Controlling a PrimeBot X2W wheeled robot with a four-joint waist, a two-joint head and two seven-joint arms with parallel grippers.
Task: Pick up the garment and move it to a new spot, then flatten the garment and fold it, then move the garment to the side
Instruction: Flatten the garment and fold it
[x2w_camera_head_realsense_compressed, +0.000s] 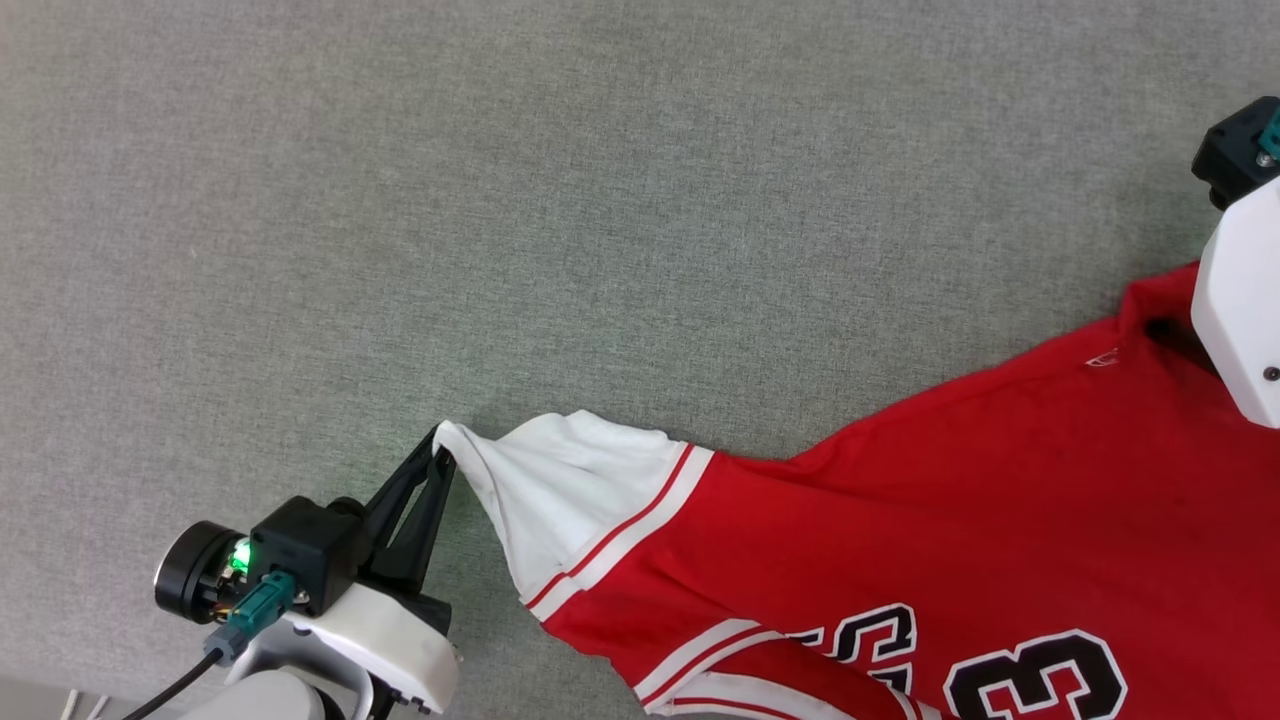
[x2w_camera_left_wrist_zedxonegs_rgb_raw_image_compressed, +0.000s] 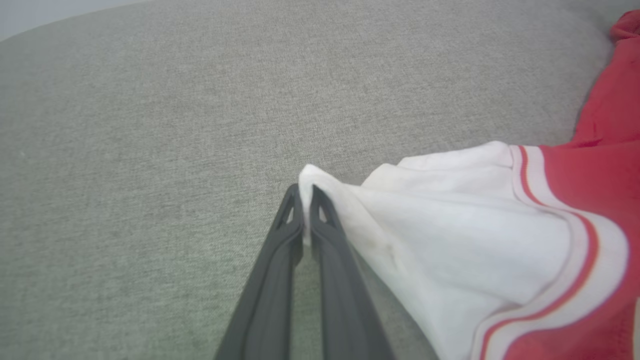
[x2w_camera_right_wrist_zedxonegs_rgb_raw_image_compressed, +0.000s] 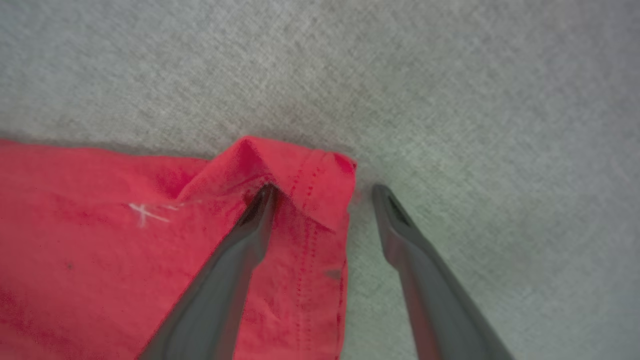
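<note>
My garment (x2w_camera_head_realsense_compressed: 900, 480) is bright red, with a white sleeve (x2w_camera_head_realsense_compressed: 560, 490) edged in red-and-white striped trim (x2w_camera_head_realsense_compressed: 620, 545) and black lettering (x2w_camera_head_realsense_compressed: 1035, 680) outlined in white. My left gripper (x2w_camera_head_realsense_compressed: 440, 458) and right gripper (x2w_camera_right_wrist_zedxonegs_rgb_raw_image_compressed: 324, 189) have dark grey fingers (x2w_camera_left_wrist_zedxonegs_rgb_raw_image_compressed: 270, 280) on white casings, and the plug (x2w_camera_head_realsense_compressed: 262, 605) on my left wrist is teal. The worktop (x2w_camera_head_realsense_compressed: 500, 200) is a flecked grey weave.

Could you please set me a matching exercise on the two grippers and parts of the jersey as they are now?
Things:
1. left gripper
2. right gripper
3. white sleeve
4. number print

States:
A. black, outlined in white
B. open, one finger at the red hem corner
C. shut on the sleeve's tip
D. pulled out to a point

Pairs: 1-C, 2-B, 3-D, 4-A
</note>
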